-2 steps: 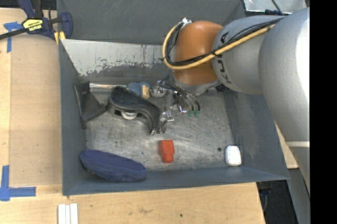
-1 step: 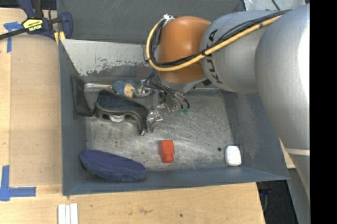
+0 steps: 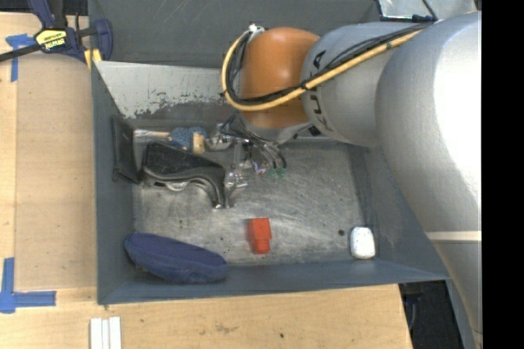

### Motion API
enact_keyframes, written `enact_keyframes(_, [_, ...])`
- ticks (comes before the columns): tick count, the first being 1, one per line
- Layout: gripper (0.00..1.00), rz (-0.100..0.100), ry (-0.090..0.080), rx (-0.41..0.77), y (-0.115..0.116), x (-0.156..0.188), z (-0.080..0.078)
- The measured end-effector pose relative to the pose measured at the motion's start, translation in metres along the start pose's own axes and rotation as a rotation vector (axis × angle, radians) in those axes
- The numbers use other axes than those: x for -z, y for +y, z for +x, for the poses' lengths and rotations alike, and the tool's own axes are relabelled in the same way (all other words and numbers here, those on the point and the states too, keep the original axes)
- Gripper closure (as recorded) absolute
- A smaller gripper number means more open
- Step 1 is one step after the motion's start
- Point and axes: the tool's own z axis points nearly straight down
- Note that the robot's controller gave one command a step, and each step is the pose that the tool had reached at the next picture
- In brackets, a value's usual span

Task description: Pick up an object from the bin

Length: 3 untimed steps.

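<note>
my claw hangs just beside a glossy black curved thing at the left of the bin; open or closed, i cannot tell amid the clutter.

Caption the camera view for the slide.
Hand beside black curved object in grey metal bin; small red block nearby.

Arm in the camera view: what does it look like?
The arm has rounded silver-grey links with black lettering. An orange dome cover caps the wrist, looped by yellow and black cables. The gripper is small bare metal with thin coloured wires.
</note>
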Motion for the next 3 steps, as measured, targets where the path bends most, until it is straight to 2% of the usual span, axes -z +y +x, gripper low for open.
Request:
enact_keyframes(1, [0.00, 0.003, -0.001, -0.033, 0.024, 0.001, -0.002])
enact_keyframes(2, [1.00, 0.010, 0.007, -0.026, 0.023, 0.003, -0.002])
enact_keyframes(3, [1.00, -0.004, -0.018, 0.004, 0.004, 0.143, -0.001])
